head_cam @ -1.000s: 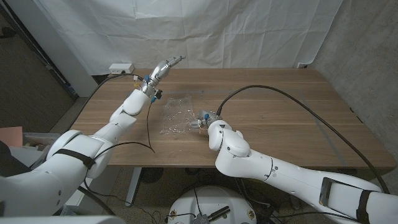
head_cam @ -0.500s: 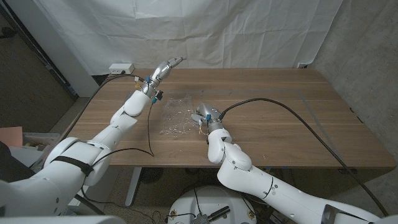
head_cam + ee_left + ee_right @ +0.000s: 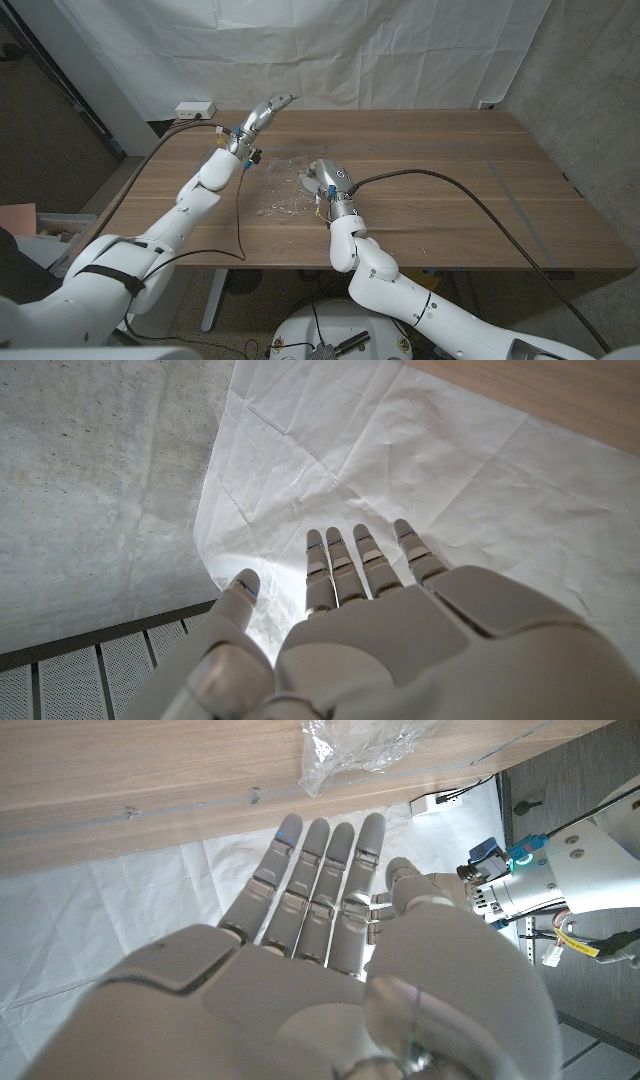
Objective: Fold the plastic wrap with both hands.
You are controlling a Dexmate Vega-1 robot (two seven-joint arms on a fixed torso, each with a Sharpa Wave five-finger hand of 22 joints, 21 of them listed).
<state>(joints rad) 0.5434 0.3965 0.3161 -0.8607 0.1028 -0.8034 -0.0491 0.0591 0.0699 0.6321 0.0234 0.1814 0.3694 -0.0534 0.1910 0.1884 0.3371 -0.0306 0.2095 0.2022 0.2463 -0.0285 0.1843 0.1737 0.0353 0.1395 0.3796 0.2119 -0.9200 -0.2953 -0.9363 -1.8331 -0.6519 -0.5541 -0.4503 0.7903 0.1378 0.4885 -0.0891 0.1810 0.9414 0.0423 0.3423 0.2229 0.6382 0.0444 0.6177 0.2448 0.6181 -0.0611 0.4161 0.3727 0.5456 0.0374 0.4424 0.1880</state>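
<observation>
Wooden table [image 3: 430,190] — crumpled clear plastic wrap [image 3: 282,190] lies on it, left of ctr.

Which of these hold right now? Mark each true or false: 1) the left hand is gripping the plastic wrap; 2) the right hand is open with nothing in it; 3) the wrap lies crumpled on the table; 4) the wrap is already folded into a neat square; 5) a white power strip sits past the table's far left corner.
1) False. The left hand is raised near the table's far edge, fingers apart, holding nothing; the plastic wrap lies apart from it.
2) True. The right hand has straight fingers and nothing in it.
3) True. It lies crumpled on the wooden table, beside the right hand.
4) False. It is a loose, wrinkled heap.
5) True. The power strip sits there.
</observation>
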